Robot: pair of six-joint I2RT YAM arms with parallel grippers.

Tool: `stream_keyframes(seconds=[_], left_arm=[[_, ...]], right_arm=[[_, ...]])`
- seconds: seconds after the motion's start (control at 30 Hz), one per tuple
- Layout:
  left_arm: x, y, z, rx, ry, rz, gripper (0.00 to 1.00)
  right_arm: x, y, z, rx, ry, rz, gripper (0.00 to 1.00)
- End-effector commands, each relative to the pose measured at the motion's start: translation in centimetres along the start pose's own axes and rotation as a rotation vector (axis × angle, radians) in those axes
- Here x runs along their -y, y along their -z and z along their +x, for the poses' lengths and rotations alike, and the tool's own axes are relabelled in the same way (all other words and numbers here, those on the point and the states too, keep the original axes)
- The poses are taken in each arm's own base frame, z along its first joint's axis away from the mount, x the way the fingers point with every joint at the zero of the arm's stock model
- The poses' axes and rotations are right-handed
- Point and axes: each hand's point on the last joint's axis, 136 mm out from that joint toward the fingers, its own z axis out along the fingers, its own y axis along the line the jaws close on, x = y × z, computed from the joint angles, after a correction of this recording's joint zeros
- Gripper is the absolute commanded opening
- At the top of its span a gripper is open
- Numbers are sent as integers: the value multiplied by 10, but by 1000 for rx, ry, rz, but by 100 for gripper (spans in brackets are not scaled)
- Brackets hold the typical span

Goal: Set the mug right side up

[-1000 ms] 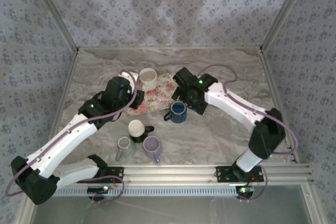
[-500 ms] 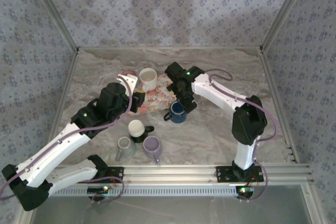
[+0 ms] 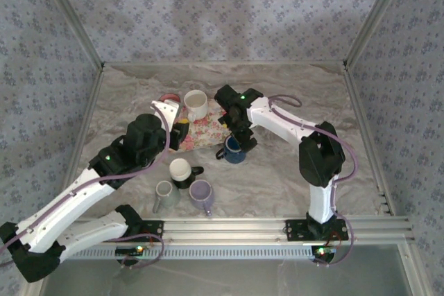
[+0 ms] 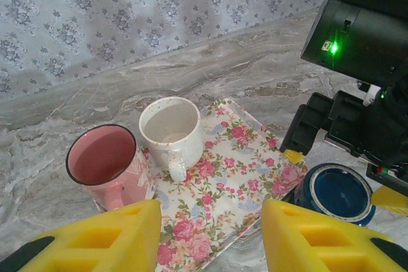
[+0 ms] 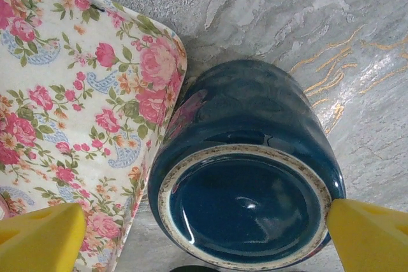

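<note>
Left hand (image 4: 211,237): fingers spread, nothing between them. It hovers at the 7 o'clock edge of the floral tray (image 4: 236,176).

On the tray are a pink mug (image 4: 102,157) and a white speckled mug (image 4: 172,132), both mouth-up. No work needed on those.

The target is the blue mug (image 5: 248,170). It sits on the table at the tray's 4 o'clock corner, base-up, with the unglazed foot ring facing my right wrist camera. I can't tell whether it touches the tray lip or is just beside it.

Right hand (image 3: 239,133): directly over the blue mug, fingers spread wide, one tip on each side of it and clear of the wall. No grip yet.

Progress, my read: the approach is done and the hand is lined up. Closing, lifting, flipping and setting down are all left, so the task itself hasn't started.

View differences:
- The left wrist view shows the open mouths of the pink and white mugs. In the top view, my left arm partly covers the pink one.
- The right wrist view confirms the foot ring, so the mug is inverted, but it doesn't show the handle.
- The top view shows the handle pointing to about 8 o'clock. It also shows three more mugs (image 3: 184,181) bunched at the tray's 6 o'clock, near the table's front edge.
</note>
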Motion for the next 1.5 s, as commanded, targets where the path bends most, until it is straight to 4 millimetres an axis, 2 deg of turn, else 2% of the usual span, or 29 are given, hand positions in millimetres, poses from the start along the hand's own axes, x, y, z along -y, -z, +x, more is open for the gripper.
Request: stream_keyframes(seconds=[0.0, 0.23, 0.4, 0.57, 0.8, 1.17, 1.33, 1.47], left_arm=[[-2, 3, -6, 33, -11, -16, 45], [-2, 1, -5, 29, -14, -16, 45], [-1, 0, -4, 25, -17, -16, 45], [0, 0, -3, 22, -22, -11, 45], [0, -3, 0, 14, -33, -13, 45], [3, -4, 3, 7, -60, -11, 45], [4, -5, 3, 6, -62, -8, 45], [5, -5, 4, 5, -66, -6, 45]], right_arm=[[17, -7, -1, -3, -29, 73, 100], [16, 21, -8, 21, -18, 37, 100], [23, 24, -4, 31, 3, 39, 100], [32, 10, 2, 1, 5, 55, 100], [20, -8, 8, -26, 26, 45, 100], [22, -44, 12, -47, 41, 89, 99], [24, -51, 10, -42, 45, 92, 94], [29, -53, 6, -20, 47, 102, 84]])
